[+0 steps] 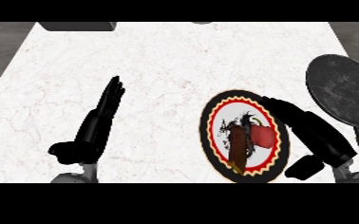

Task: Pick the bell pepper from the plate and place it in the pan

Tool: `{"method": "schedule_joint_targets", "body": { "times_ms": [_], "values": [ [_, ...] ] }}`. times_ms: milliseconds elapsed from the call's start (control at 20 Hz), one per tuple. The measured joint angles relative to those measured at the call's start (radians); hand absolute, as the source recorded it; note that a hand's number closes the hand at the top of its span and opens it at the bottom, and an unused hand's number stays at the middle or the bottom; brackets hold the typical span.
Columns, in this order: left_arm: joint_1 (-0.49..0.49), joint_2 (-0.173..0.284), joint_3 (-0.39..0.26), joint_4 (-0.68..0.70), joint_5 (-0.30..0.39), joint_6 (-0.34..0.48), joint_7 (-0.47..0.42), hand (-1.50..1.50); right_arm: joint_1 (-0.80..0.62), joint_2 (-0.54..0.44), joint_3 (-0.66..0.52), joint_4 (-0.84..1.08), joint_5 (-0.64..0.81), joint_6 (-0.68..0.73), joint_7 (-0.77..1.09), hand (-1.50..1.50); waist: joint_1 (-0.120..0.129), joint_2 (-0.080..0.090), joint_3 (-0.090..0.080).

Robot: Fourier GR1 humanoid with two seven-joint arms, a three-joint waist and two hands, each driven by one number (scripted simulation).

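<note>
Tabletop (175, 66) of white marble carries a plate (214, 123) with a red bell pepper (262, 135), beside a dark pan (336, 92). Right hand (316, 137) flanks the plate, left hand (101, 116) rests apart, both with fingers straight.

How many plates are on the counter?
1. The plate lies at the lower right of the counter, left of the pan, with the bell pepper on it. None seems hidden.

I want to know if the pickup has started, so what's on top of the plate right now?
The red bell pepper lies on the plate, right of its dark middle design. The right hand overlaps the plate's right rim, hiding that part.
</note>
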Motion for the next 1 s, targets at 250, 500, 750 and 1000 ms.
{"method": "schedule_joint_targets", "body": {
  "times_ms": [250, 500, 750, 1000],
  "values": [
    [0.008, -0.009, 0.018, 0.025, -0.016, -0.019, -0.03, 0.0, 0.018, 0.061, -0.015, 0.021, 0.07, 0.016, -0.007, -1.5, -0.004, 0.0, 0.0],
    [0.01, -0.023, 0.029, 0.026, -0.033, -0.026, -0.031, 0.0, -0.009, 0.12, -0.056, 0.093, 0.113, 0.023, -0.038, -1.5, -0.004, 0.0, 0.0],
    [0.004, -0.034, 0.04, 0.005, -0.041, -0.034, -0.007, 0.0, -0.029, 0.183, -0.086, 0.121, 0.139, 0.034, -0.051, -1.5, -0.004, -0.001, 0.0],
    [0.023, -0.051, 0.036, -0.016, -0.054, -0.04, 0.002, 0.0, -0.071, 0.238, -0.098, 0.183, 0.195, 0.046, -0.049, -1.5, -0.003, -0.001, 0.0]
  ]
}}
